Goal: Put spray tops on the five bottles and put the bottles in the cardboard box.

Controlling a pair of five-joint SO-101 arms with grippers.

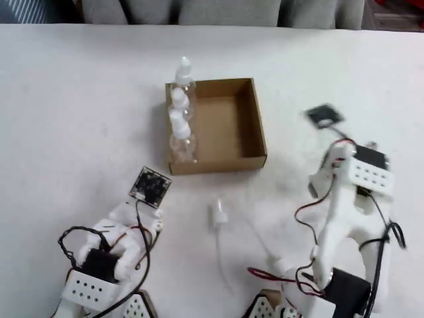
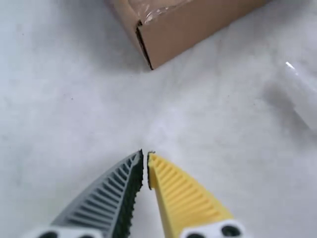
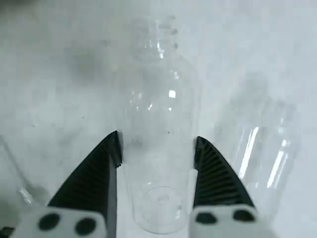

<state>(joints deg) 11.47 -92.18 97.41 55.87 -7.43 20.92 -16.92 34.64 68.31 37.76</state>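
The white tabletop (image 1: 79, 99) gives little contrast, so the clear parts lying on it are hard to make out in the high view. The cardboard box (image 1: 228, 126) sits open-topped ahead of the left jaws and well apart from them. The left wrist view cuts off most of it, showing one corner and part of a wall. Three bottles with spray tops (image 1: 180, 109) form a row along one inner wall of the box. They stand upright. The right jaws are spread to bottle width and closed against both sides of an uncapped bottle (image 3: 158, 124). The black fingers (image 3: 106, 168) bear on its walls near the base, and its open neck points away from the jaws. A second uncapped bottle (image 3: 267, 144) lies just beside the first, outside one finger, with its outline faint and its far end blurred. A loose spray top (image 1: 218, 213) lies on the tabletop ahead of the left jaws and off to one side, near them but apart, with a thin, barely visible tube trailing from it. The left jaws are fully closed. The gray finger (image 2: 119, 193) and the yellow finger (image 2: 178, 193) meet at the tips and hold nothing, over bare tabletop.
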